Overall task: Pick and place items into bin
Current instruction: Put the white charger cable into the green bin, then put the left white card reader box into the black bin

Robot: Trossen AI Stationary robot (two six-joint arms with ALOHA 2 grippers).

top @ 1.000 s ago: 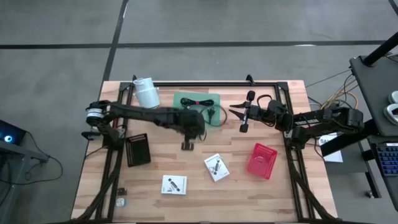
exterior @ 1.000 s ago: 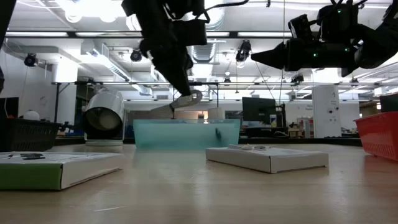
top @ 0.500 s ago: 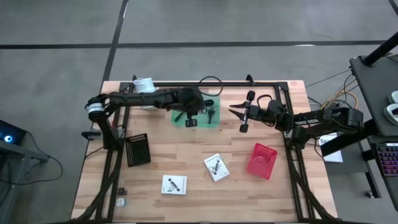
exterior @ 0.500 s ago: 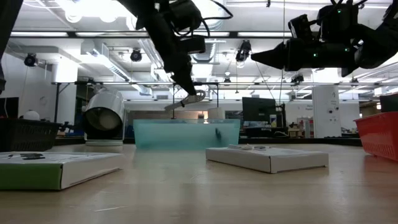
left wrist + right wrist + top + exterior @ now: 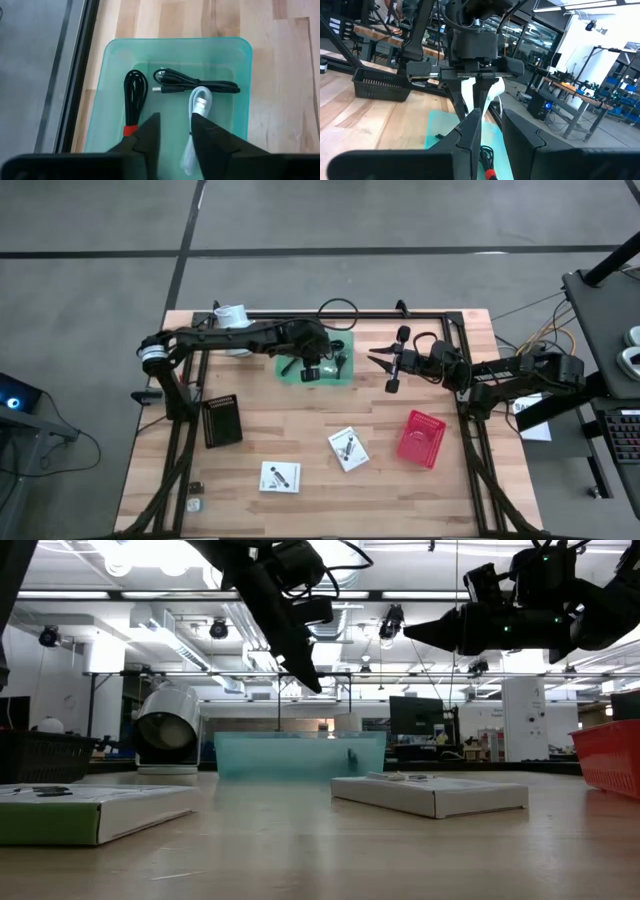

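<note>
My left gripper (image 5: pixel 312 372) hovers open above the teal bin (image 5: pixel 285 340) at the table's far edge, fingers pointing down (image 5: pixel 174 120). In the bin (image 5: pixel 115 65) lie a black cable bundle with a red tie (image 5: pixel 134 95), a second black cable (image 5: pixel 192 86) and a white cable (image 5: pixel 200 97). The white cable runs past one of my fingers and rests on the bin floor. My right gripper (image 5: pixel 375 360) waits open in the air just right of the bin, pointing at it (image 5: pixel 491 112). Two white packets (image 5: pixel 348 448) (image 5: pixel 280 477) lie flat on the near half of the table.
A white roll (image 5: pixel 235 328) stands left of the bin. A black basket (image 5: pixel 222 420) sits near the left edge and a red basket (image 5: pixel 422 438) near the right. Small bits (image 5: pixel 195 488) lie at the near-left corner. The black frame rails run along the table edges.
My left gripper carried a white cable from above the middle of the table toward the far edge, to over the bin. It has let go: the cable no longer hangs below the fingers and now lies in the bin. The right arm kept still.
</note>
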